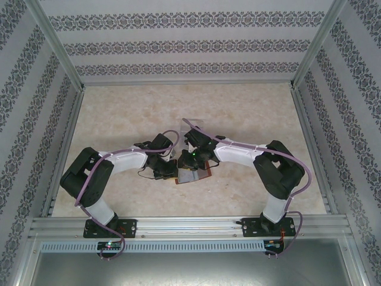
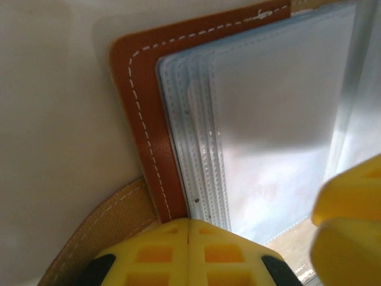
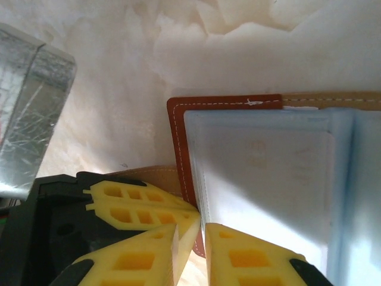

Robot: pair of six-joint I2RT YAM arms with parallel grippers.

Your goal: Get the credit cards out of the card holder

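Two risks, card holder [image 1: 191, 174] at surface's near-edge middle: left gripper [image 2: 188, 235], closed, tips at leather edge, slips off. Right gripper [image 3: 202, 244], narrowly parted, holding nothing certain, pinches clear pockets [image 2: 268, 119] instead of credit cards [image 3: 262, 173], dragging holder.

From the left wrist, the card holder [image 2: 146, 119] runs off the top and right edges. Its strap tab [image 2: 101, 229] disappears under the closed fingers of the left end effector [image 2: 189, 225], which are blurred and cut by the bottom edge. Whether they pinch leather is hidden. The frosted pockets [image 2: 268, 131] blur whatever they carry, so credit cards cannot be told. From the right wrist, the card holder's right side is cut off, faint marks [image 3: 257, 150] in a pocket are unreadable, and a silvery object [image 3: 30, 101] at the far left is blurred and cropped. From above, the left end effector and the right end effector [image 1: 195, 167] cover most of the card holder.
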